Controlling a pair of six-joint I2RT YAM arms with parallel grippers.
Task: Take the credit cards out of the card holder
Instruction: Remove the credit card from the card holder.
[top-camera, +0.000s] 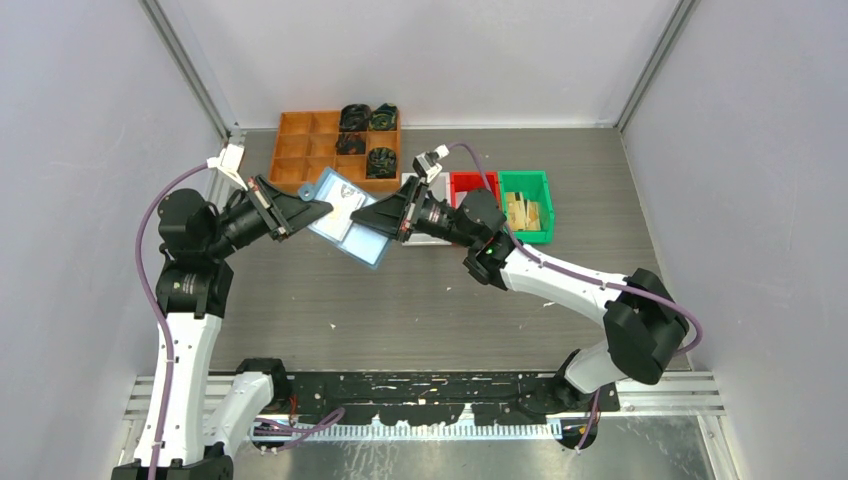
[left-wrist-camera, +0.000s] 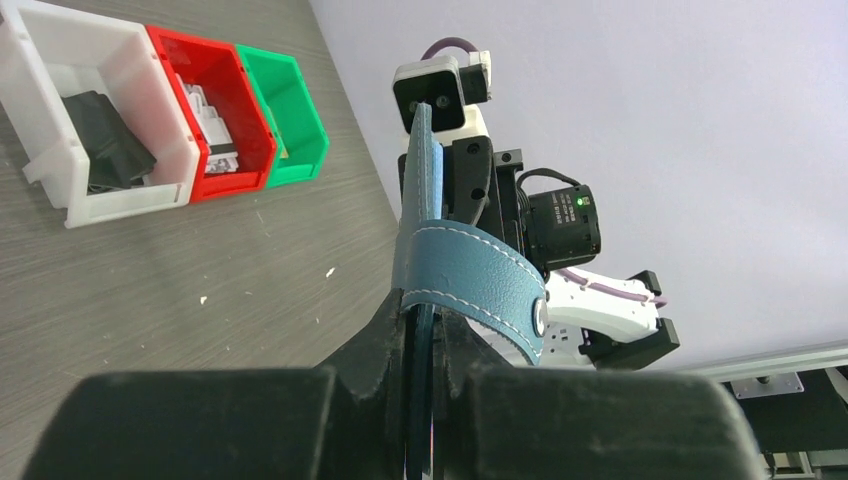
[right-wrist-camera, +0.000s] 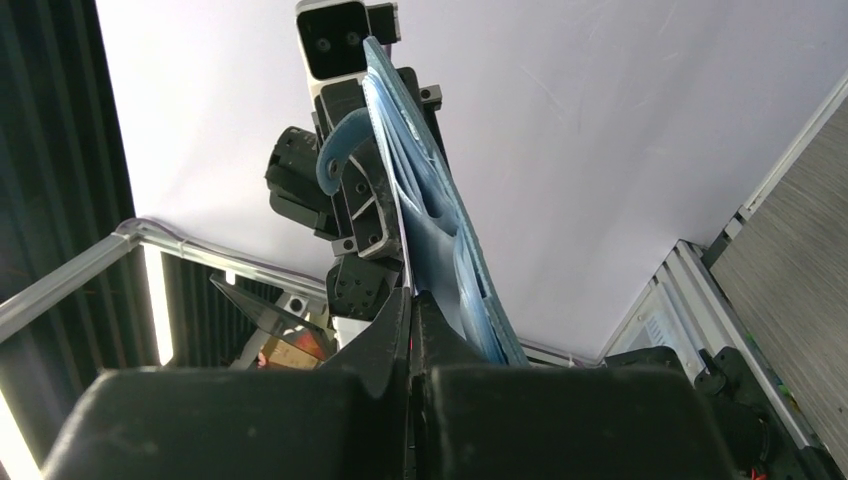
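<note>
The light blue card holder (top-camera: 352, 228) hangs in the air between both arms, above the table. My left gripper (top-camera: 322, 207) is shut on its edge beside the tab loop (left-wrist-camera: 470, 275); the holder stands edge-on in the left wrist view (left-wrist-camera: 424, 190). My right gripper (top-camera: 362, 222) is shut on a thin pale credit card (right-wrist-camera: 398, 222) that sticks out of the holder (right-wrist-camera: 445, 235). The card's pale face shows from above (top-camera: 346, 201). The dark grey card is hidden.
An orange compartment tray (top-camera: 298, 140) with dark parts stands at the back. A white bin (left-wrist-camera: 90, 60), a red bin (top-camera: 470, 186) and a green bin (top-camera: 527, 190) stand in a row right of the holder. Grey walls close in both sides.
</note>
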